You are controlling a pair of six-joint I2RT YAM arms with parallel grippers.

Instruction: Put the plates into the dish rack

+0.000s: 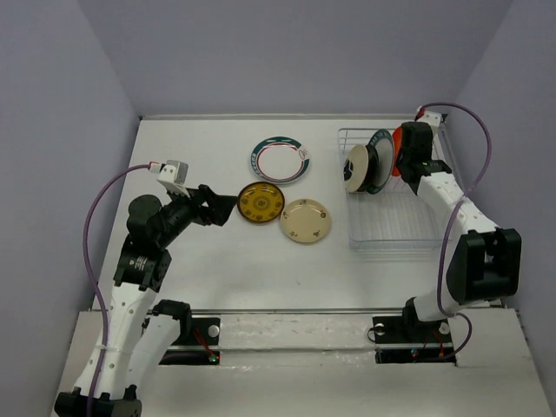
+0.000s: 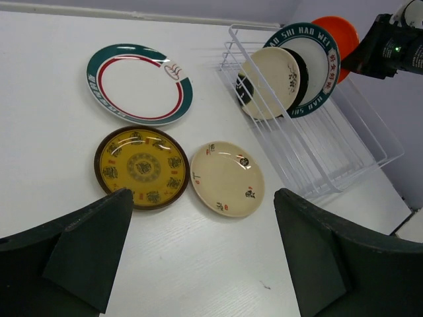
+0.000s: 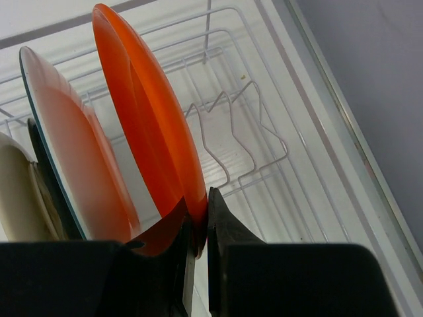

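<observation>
White table [image 1: 191, 261] at the far right: the right end effector [image 3: 198, 228] is clenched on the orange plate [image 3: 149, 132], upright just ahead of it in the dish rack [image 1: 395, 248], while the left end effector [image 1: 228, 208], spread wide and empty, faces the brown plate [image 1: 261, 202].

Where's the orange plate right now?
Top view, right side: the orange plate is held upright at the dish rack's far end, just beyond the racked green-rimmed plate, its upper rim pinched in the right pincer.

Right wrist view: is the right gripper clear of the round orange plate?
No, the right gripper pinches the rim of the round orange plate.
</observation>
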